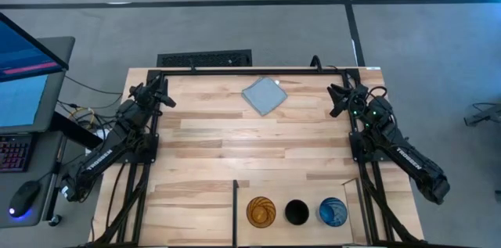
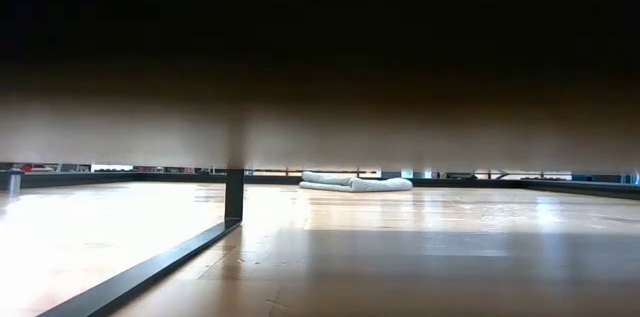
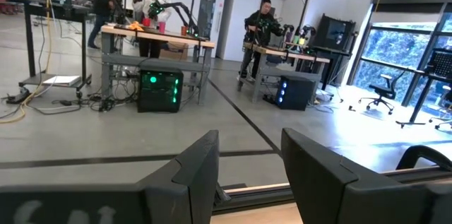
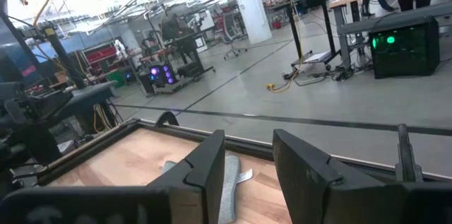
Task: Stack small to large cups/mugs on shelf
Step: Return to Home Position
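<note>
Three cups stand in a row on the light wooden shelf section [image 1: 313, 193] at the table's near edge: an amber-orange tumbler [image 1: 261, 212] on the left, a black cup [image 1: 297, 212] in the middle, a blue cup [image 1: 332, 212] on the right. My left gripper [image 1: 162, 90] waits at the far left corner, open and empty. My right gripper [image 1: 338, 96] waits at the far right corner, open and empty. In the left wrist view [image 3: 248, 174] and the right wrist view [image 4: 248, 171] a gap shows between the fingers.
A grey-blue folded cloth [image 1: 264, 95] lies at the table's far middle and also shows in the low view [image 2: 355, 182]. A thin black divider bar [image 1: 236, 209] bounds the shelf's left side. A black frame bar runs along the far edge. People stand at benches in the room beyond.
</note>
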Available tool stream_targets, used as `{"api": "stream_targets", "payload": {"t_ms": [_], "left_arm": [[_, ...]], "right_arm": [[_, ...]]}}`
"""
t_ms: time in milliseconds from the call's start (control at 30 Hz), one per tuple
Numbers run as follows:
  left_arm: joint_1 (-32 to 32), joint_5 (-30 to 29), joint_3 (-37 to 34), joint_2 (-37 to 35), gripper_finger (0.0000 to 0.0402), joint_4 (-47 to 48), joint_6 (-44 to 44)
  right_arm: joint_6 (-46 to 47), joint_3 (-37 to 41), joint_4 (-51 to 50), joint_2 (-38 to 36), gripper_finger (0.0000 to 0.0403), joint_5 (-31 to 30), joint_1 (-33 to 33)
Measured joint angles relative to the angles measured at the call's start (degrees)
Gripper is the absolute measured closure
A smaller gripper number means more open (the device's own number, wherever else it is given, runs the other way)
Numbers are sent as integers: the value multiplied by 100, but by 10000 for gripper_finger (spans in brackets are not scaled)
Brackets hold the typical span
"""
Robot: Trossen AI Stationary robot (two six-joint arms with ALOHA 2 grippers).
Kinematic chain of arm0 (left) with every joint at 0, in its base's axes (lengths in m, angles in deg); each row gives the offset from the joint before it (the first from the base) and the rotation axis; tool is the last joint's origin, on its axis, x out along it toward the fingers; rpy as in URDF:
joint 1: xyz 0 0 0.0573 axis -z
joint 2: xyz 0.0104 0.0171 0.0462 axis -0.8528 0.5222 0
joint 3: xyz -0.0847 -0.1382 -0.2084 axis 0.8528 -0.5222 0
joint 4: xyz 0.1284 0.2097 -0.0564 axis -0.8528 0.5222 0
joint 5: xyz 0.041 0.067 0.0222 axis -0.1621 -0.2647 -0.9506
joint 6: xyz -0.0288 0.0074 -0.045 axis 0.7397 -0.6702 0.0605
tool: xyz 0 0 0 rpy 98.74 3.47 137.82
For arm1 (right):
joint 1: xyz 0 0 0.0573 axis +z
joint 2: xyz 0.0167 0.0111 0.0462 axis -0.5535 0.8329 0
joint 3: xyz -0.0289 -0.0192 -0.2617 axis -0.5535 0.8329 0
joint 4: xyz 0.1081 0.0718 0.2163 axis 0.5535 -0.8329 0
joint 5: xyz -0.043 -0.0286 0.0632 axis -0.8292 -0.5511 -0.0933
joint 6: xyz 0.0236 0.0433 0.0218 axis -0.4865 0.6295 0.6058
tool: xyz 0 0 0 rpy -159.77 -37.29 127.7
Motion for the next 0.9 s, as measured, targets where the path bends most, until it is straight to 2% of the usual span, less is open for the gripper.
{"api": "stream_targets", "payload": {"t_ms": [900], "left_arm": [[-1, 1, 0, 0, 256, 2, 0]], "right_arm": [[1, 0, 0, 0, 259, 1, 2]]}}
